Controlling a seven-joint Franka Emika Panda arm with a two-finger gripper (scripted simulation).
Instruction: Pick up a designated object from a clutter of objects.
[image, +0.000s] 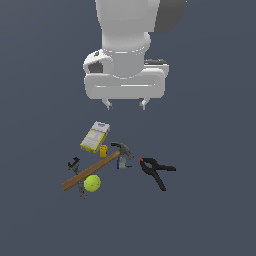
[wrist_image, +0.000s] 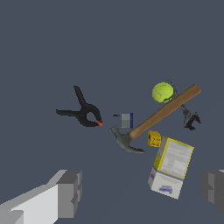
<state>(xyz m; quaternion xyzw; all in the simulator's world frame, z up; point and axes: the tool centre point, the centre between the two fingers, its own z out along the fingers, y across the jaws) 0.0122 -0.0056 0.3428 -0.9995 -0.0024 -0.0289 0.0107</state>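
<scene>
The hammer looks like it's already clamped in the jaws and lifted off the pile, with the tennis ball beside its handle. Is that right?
Not quite. The hammer is not held: in the exterior view it lies in the pile, and the gripper hangs above it with its jaws open and nothing between them. The rest holds: the tennis ball sits right beside the handle, as the wrist view also shows.

The yellow-white box (wrist_image: 171, 168) has printing on its front, but the marks are too blurry to read.
</scene>
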